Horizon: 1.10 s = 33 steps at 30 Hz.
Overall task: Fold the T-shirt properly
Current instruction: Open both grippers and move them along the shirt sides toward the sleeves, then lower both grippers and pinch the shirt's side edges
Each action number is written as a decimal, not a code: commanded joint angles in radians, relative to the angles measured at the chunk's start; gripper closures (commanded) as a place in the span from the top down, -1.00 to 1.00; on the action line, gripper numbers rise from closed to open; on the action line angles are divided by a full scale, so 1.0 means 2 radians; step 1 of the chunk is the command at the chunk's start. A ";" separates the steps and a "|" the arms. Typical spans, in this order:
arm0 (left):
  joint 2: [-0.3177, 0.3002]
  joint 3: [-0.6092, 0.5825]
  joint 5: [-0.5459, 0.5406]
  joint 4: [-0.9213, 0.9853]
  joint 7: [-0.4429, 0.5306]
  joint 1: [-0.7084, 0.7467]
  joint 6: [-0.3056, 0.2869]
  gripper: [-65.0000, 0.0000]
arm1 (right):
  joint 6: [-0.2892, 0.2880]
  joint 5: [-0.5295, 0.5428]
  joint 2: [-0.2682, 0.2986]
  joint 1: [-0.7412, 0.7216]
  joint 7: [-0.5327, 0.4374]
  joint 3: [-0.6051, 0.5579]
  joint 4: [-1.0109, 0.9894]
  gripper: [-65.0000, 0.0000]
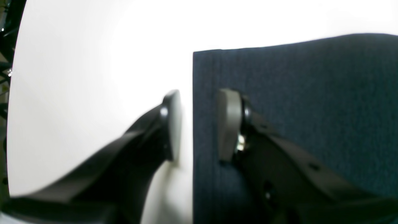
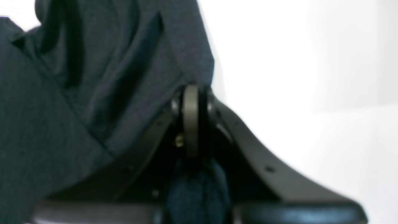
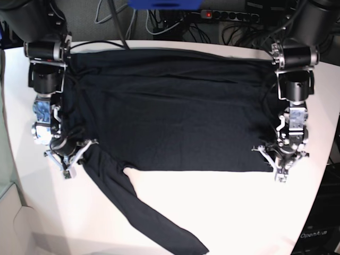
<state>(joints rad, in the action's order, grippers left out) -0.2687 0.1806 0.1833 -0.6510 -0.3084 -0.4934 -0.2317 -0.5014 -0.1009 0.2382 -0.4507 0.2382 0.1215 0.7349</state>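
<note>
You are working with the T-shirt (image 3: pixel 170 111) lying spread flat across the white table (image 3: pixel 223 212), its body reaching from one arm to the other and one long sleeve (image 3: pixel 143 212) trailing off toward the table's near edge.

Your right gripper (image 2: pixel 190 119) is pressing its pads together on a bunch of the dark cloth; in its wrist view the fabric is gathering into folds just beyond the fingertips and to their left, and a dark wad of it is showing behind the pads, so the pinch looks genuine. It is sitting at the shoulder end of the shirt, near where the sleeve runs off, most likely because a corner there gives you a handle for turning that side over.

Your left gripper (image 1: pixel 199 124) is standing with its fingers apart, straddling the straight edge of the shirt: one pad (image 1: pixel 229 124) is lying over the cloth, the other (image 1: pixel 174 124) over bare table just beside it. It is holding nothing yet. That straddle looks deliberate, lining the edge up between the pads so that closing catches it.

With only one side gripped, lifting now would likely drag the shirt crooked; closing the left one first seems the sounder order.
</note>
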 commanded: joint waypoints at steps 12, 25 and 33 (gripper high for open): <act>-0.005 0.002 0.002 -0.034 0.001 -0.009 0.004 -0.40 | -0.001 -0.024 -0.002 -0.007 0.016 0.000 0.003 -0.97; -0.004 0.044 0.001 -0.006 0.006 -0.009 0.004 -0.40 | -0.001 -0.024 -0.001 -0.007 0.019 0.000 0.003 -0.96; 0.008 0.044 0.005 0.074 0.065 -0.022 0.004 -0.40 | -0.001 -0.024 0.000 -0.001 0.020 0.000 0.003 -0.96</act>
<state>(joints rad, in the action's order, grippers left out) -0.2516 0.2687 0.1829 -0.5037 -0.1345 -0.5282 -0.2089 -0.5007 -0.1261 0.2321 -0.4477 0.2306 0.1223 0.7395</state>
